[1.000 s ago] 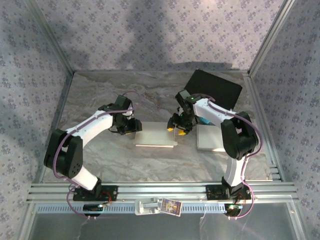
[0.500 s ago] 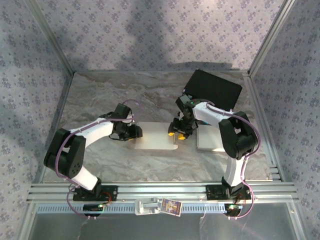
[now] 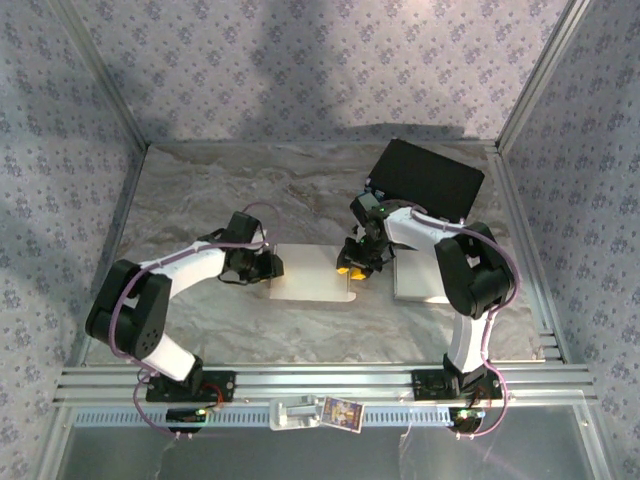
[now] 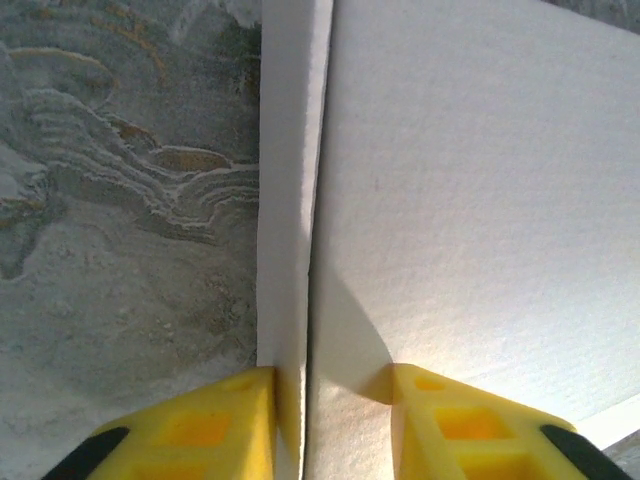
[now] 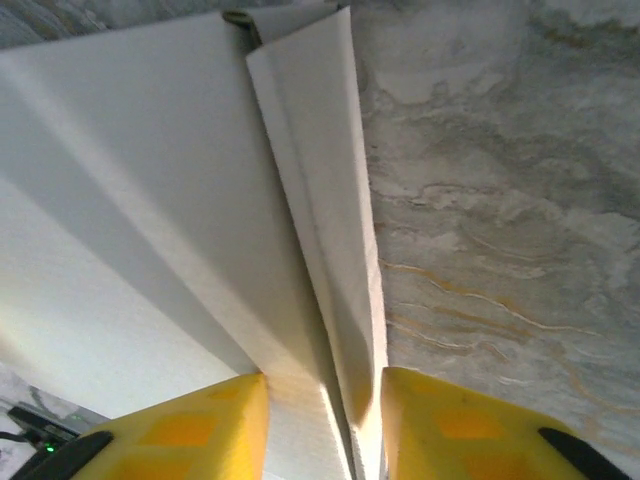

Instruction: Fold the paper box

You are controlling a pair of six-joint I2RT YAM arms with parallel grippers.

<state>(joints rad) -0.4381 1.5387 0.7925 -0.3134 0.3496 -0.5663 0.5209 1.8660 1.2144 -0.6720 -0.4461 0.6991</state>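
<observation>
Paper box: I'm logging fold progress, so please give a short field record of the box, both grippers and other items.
paper box: white, mostly flat, mid-table
left gripper: closing, astride raised left flap
right gripper: astride right flap, grip unclear
other items: black panel far right; white slab right of box

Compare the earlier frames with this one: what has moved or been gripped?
Both grippers closed in on the paper box. The left gripper slid slightly toward the near edge, and the right gripper also drew nearer. Both sets of jaws narrowed, each around a raised side flap. The box and the black sheet stayed put.
</observation>
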